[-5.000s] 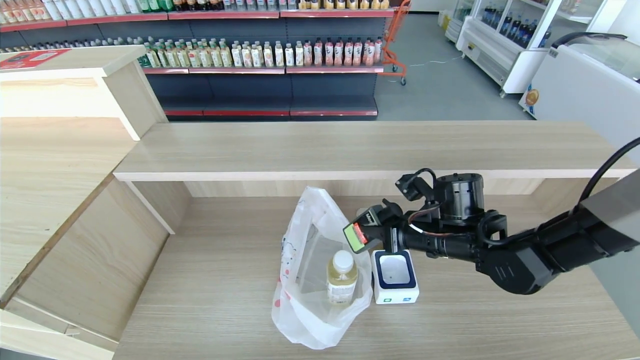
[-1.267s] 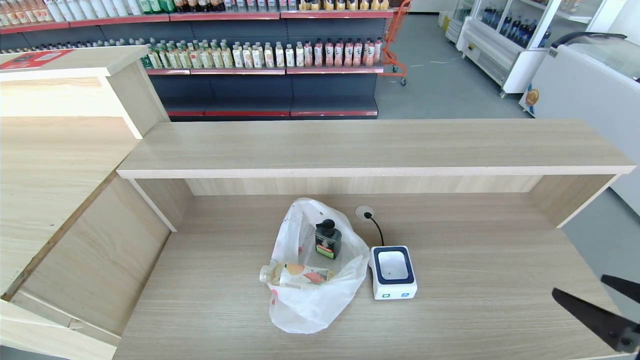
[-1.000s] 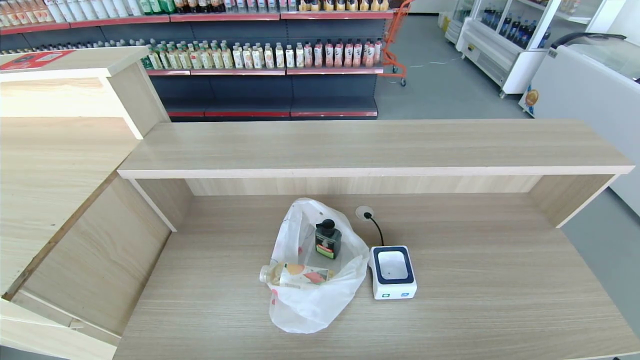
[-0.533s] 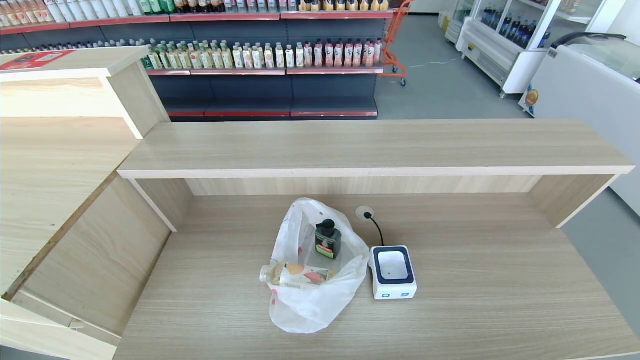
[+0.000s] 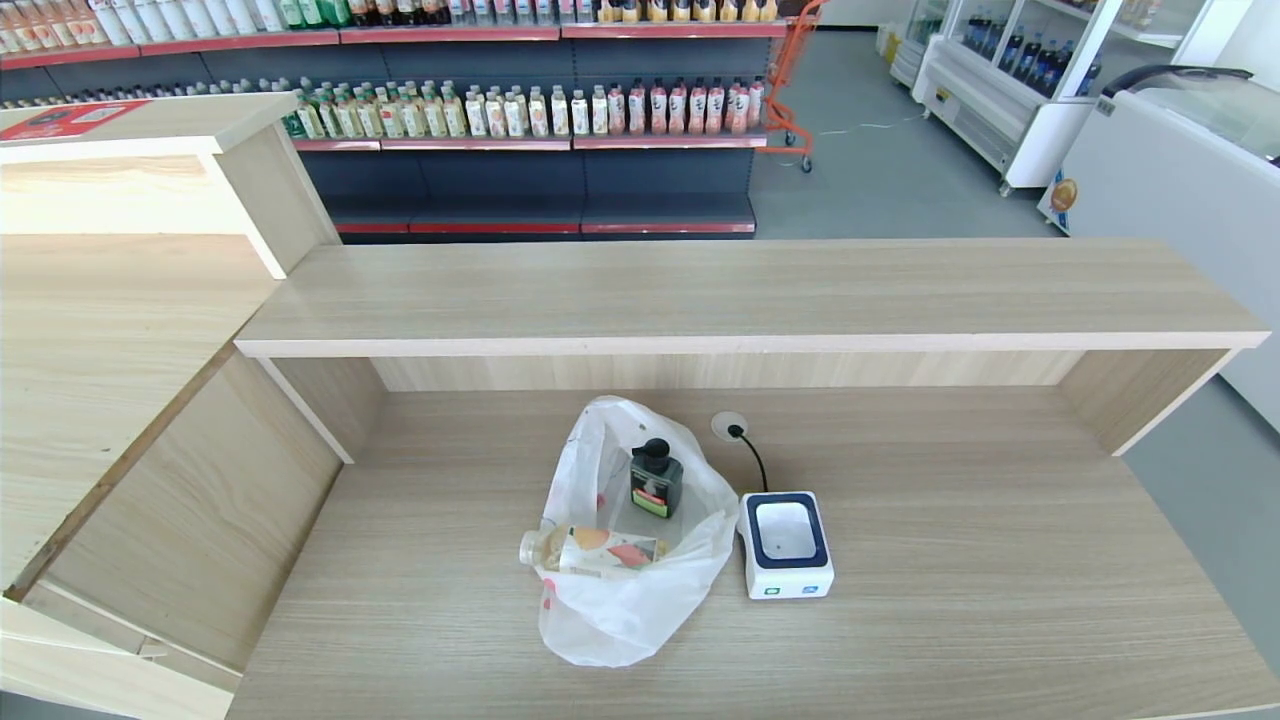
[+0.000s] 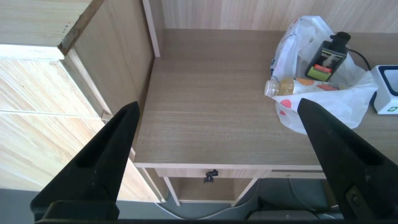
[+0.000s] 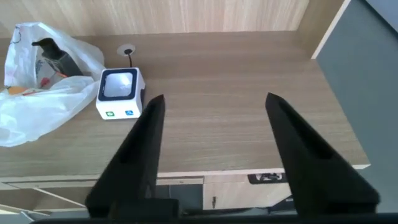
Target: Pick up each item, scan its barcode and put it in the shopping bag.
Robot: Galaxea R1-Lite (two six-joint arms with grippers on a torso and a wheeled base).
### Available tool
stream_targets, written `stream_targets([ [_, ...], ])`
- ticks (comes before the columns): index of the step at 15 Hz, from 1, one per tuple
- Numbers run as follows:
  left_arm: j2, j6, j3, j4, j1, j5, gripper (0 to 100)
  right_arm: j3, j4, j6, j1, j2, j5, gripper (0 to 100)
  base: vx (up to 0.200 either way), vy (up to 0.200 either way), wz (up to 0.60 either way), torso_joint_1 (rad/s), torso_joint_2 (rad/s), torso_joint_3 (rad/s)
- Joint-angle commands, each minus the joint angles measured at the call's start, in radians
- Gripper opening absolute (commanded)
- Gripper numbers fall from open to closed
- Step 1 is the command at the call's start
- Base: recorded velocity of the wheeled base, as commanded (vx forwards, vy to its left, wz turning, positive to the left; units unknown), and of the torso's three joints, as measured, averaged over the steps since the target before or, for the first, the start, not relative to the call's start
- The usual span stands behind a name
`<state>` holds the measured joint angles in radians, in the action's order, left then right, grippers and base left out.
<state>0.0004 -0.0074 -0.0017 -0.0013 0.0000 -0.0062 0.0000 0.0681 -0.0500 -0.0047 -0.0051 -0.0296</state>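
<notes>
A white plastic shopping bag (image 5: 612, 610) lies open on the lower counter. In it, a black bottle with a red and green label (image 5: 656, 483) stands upright. A yellow tea bottle (image 5: 590, 549) lies on its side, its cap poking out of the bag. The white and blue barcode scanner (image 5: 787, 543) sits just right of the bag. My left gripper (image 6: 217, 104) hangs open above the counter's front left edge, off to the left of the bag (image 6: 323, 99). My right gripper (image 7: 215, 98) is open above the front right, with the scanner (image 7: 119, 93) and bag (image 7: 43, 99) to its left.
A raised wooden ledge (image 5: 740, 290) runs behind the lower counter and a side panel (image 5: 190, 520) closes its left. The scanner's cable runs to a grommet (image 5: 729, 426). Shop shelves with bottles (image 5: 520, 105) and freezers (image 5: 1170, 160) stand beyond.
Five seconds ago my right gripper held the black bottle at the bag's right edge; it now stands in the bag, the tea bottle has tipped over, and the right arm has left the head view.
</notes>
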Motion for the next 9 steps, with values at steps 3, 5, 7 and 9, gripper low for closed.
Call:
stream_targets([
  [3, 0.000, 0.000, 0.000, 0.000, 0.000, 0.000, 100, 0.000, -0.036, 0.061, 0.000, 0.005, -0.004, 0, 0.000, 0.000, 0.00, 0.000, 0.00, 0.000],
  [5, 0.000, 0.000, 0.000, 0.000, 0.000, 0.000, 100, -0.002, -0.074, 0.111, 0.000, 0.005, -0.018, 0, 0.000, 0.000, 0.00, 0.000, 0.00, 0.000],
  [7, 0.000, 0.000, 0.000, 0.000, 0.000, 0.000, 100, -0.002, -0.074, 0.114, 0.000, 0.005, -0.023, 0, 0.000, 0.000, 0.00, 0.000, 0.00, 0.000],
  [9, 0.000, 0.000, 0.000, 0.000, 0.000, 0.000, 100, -0.002, -0.074, 0.113, 0.000, 0.005, -0.023, 0, 0.000, 0.000, 0.00, 0.000, 0.00, 0.000],
])
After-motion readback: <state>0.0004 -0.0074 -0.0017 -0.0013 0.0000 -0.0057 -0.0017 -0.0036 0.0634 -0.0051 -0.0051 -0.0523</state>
